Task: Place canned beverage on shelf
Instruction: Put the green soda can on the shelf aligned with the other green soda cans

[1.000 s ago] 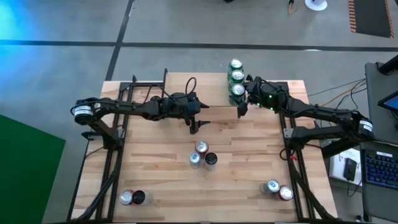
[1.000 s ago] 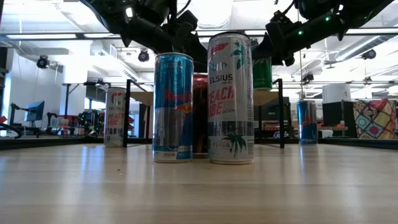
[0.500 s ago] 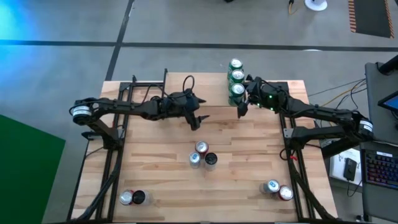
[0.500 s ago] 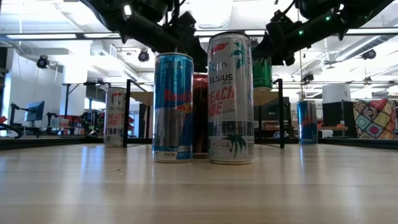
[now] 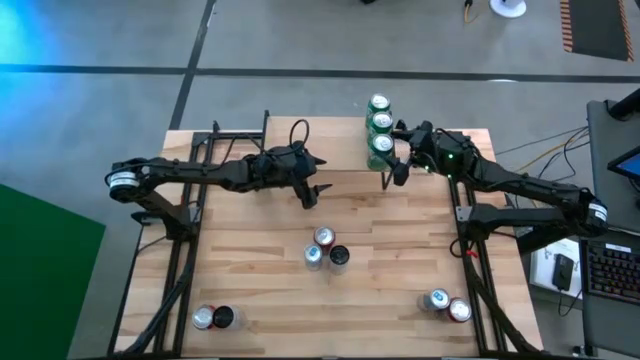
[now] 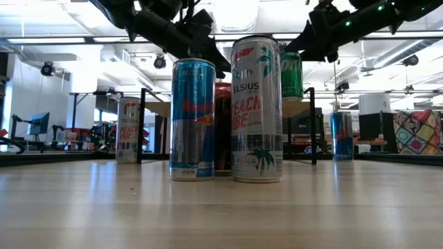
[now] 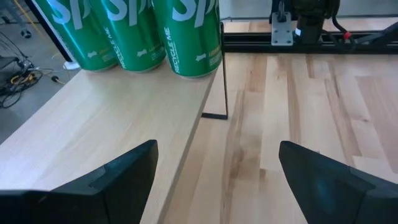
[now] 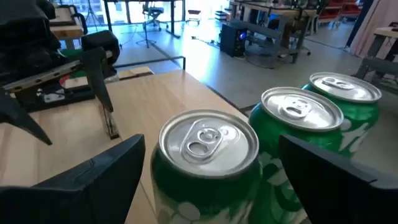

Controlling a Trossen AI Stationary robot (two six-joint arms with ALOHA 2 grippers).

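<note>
Three green cans stand in a row on the shelf's right end (image 5: 340, 135), at the table's far edge. The nearest of them (image 5: 380, 146) (image 8: 208, 146) sits upright on its base on the board. My right gripper (image 5: 396, 168) (image 8: 210, 143) hangs open just to its right and above it, one finger on either side and clear of the can. My left gripper (image 5: 312, 193) (image 7: 217, 149) is open with nothing in it, in front of the shelf board (image 7: 112, 118), facing the green cans (image 7: 186, 37).
Three cans (image 5: 325, 248) stand upright at the table's middle, the blue one (image 6: 192, 119) and the white one (image 6: 256, 109) in front. Two more cans (image 5: 213, 318) stand near left and two (image 5: 447, 305) near right. A thin black shelf leg (image 7: 224, 81) stands by the green cans.
My right gripper has drawn back from the nearest green can toward the table's right edge and risen a little; the can stays upright on the shelf. My left gripper has tipped its fingers upward a little.
</note>
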